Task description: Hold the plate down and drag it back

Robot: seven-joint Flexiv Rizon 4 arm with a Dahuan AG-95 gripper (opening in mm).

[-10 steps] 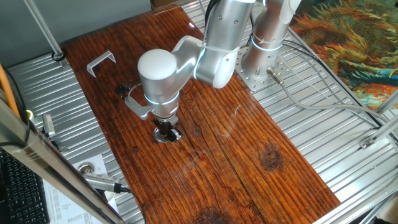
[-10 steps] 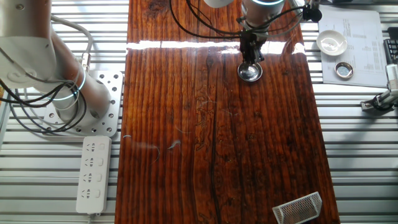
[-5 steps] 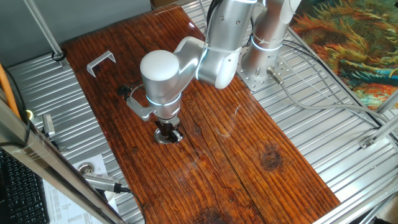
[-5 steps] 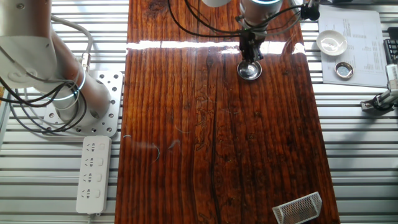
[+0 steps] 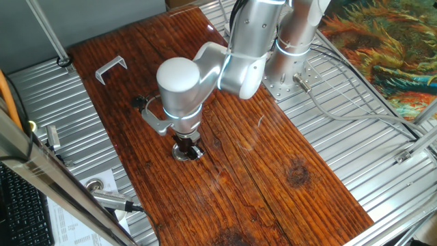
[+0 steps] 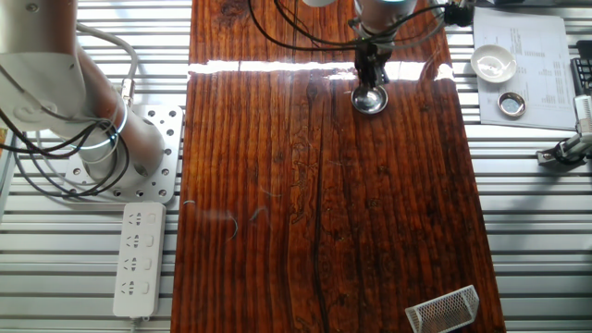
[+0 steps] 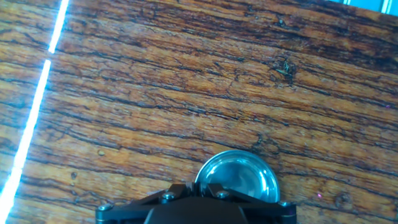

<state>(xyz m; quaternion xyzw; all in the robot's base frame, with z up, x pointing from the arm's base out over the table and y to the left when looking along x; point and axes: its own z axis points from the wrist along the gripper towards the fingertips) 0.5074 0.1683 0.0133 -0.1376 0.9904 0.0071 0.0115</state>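
Because the plate (image 6: 370, 100) is a small shiny metal disc lying flat on a glossy wooden tabletop (image 6: 314, 203), it looks light, stiff and slippery, likely to skate sideways or tip on its rim if the load comes off-centre. Pressing straight down on its middle seems the safest way to hold it; pinching the thin rim would be hard.

From one fixed view the plate sits left of centre in the frame, directly under the gripper (image 5: 187, 147), whose fingers (image 5: 190, 146) reach down onto it and appear to touch it. From the other fixed view it lies near the top of the frame, right of centre, just below a bright band of glare. The hand view shows it at the bottom edge, half hidden by the dark gripper body. Whether the fingers are closed together or slightly parted cannot be told from any view; they grasp nothing, only bearing on the plate from above.

Off the wood, at the upper right of the other fixed view, a small white bowl (image 6: 493, 63) stands on a sheet of paper (image 6: 532, 55), apparently empty, with a little metal ring (image 6: 511, 104) beside it.
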